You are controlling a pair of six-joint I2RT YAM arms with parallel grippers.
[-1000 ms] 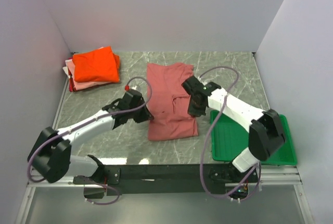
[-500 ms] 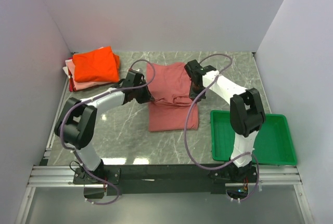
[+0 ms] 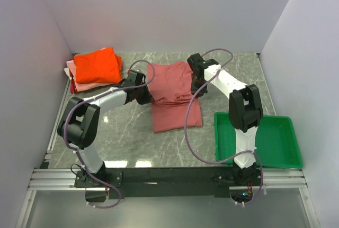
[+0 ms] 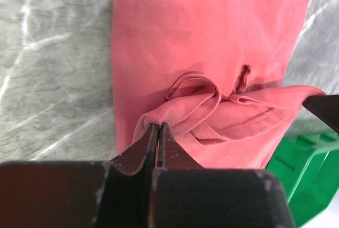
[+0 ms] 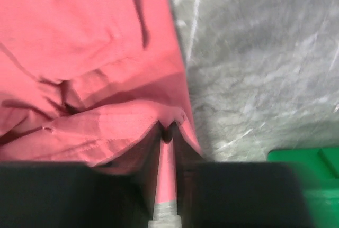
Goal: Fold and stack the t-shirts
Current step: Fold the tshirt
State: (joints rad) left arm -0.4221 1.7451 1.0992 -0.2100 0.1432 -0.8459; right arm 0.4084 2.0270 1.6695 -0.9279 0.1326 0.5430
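A dusty brick-red t-shirt (image 3: 175,98) lies mid-table, a raised fold running across its middle. My left gripper (image 3: 146,94) is shut on a bunched bit of its left edge; in the left wrist view the cloth (image 4: 212,43) puckers at the shut tips (image 4: 158,126). On the far right edge of the same shirt my right gripper (image 3: 195,82) is shut too, with fabric (image 5: 79,43) pinched at the tips (image 5: 168,131). A folded bright orange t-shirt (image 3: 97,65) tops a stack of pale pink and white ones (image 3: 75,83) at the far left corner.
A green plastic tray (image 3: 275,140) sits at the near right, beside the right arm's base. Grey walls close in the table on the left, back and right. Both arms' cables arc over the shirt.
Both grippers have drawn the shirt's middle away from the bases, pulling the near edge along; the arms now reach much farther out.
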